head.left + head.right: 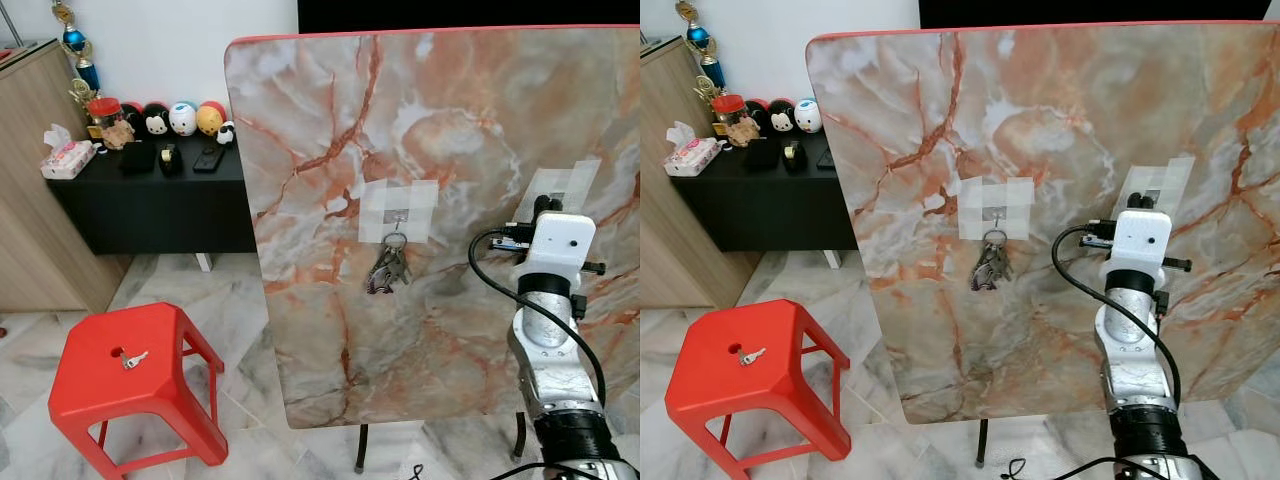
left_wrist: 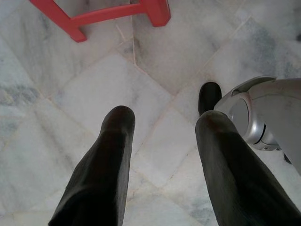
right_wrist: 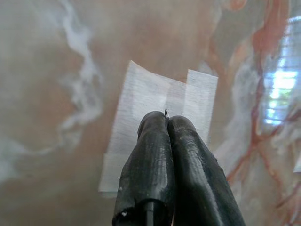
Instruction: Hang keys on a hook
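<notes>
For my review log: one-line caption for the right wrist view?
Right pincer, fingers pressed shut, pointing at a white tape patch on the marble-patterned board.

One key bunch (image 1: pixel 387 268), one loose key (image 1: pixel 133 359), one red stool (image 1: pixel 135 385), two tape patches (image 1: pixel 398 210)

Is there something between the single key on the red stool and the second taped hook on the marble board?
The key bunch on the first hook lies roughly in that path. The key rests alone on the red stool. The right tool, fingers shut, is at the taped hook, so it would first have to withdraw.
</notes>
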Robot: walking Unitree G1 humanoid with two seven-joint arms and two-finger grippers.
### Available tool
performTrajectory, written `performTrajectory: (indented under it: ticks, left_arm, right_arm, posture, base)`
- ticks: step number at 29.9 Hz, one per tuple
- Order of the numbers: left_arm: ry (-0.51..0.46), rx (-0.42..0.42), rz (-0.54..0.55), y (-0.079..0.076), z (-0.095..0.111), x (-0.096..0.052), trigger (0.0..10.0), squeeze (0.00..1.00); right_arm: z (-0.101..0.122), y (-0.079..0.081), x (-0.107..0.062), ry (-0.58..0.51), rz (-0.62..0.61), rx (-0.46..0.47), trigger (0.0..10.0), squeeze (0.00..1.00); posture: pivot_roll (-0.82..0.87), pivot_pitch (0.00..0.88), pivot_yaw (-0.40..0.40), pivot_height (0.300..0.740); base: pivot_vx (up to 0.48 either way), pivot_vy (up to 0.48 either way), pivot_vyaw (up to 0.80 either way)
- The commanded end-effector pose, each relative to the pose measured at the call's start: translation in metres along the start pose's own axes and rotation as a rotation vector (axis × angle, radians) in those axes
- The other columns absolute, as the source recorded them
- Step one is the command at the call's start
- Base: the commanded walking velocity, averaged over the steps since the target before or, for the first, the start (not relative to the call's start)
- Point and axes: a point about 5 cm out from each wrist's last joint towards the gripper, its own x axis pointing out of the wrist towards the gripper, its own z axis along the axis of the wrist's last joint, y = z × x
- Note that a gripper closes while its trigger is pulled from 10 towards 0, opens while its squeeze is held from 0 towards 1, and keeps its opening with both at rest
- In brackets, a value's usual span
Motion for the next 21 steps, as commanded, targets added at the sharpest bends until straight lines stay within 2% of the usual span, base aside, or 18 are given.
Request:
performTrajectory:
  ticks: [1, 12, 21]
  left_arm:
    - [0.016, -0.001, -0.004, 0.0, -0.004, -0.001, 10.0, 0.0]
    - [0.013, -0.003, -0.002, 0.001, -0.003, -0.001, 10.0, 0.0]
    - [0.009, 0.001, 0.001, 0.002, -0.002, -0.001, 10.0, 0.0]
  right_arm:
    - [0.01, -0.007, 0.009, -0.029, -0.032, -0.019, 10.0, 0.0]
    - [0.014, -0.012, 0.017, -0.04, -0.035, -0.058, 10.0, 0.0]
    - [0.011, 0.0, 0.021, -0.024, 0.062, -0.075, 10.0, 0.0]
  posture:
    - [0.14, 0.0, 0.007, 0.74]
    - [0.14, 0.0, 0.014, 0.74]
    - [0.14, 0.0, 0.019, 0.74]
  base:
    - [0.0, 0.0, 0.0]
    - [0.0, 0.0, 0.0]
    - [0.0, 0.0, 0.0]
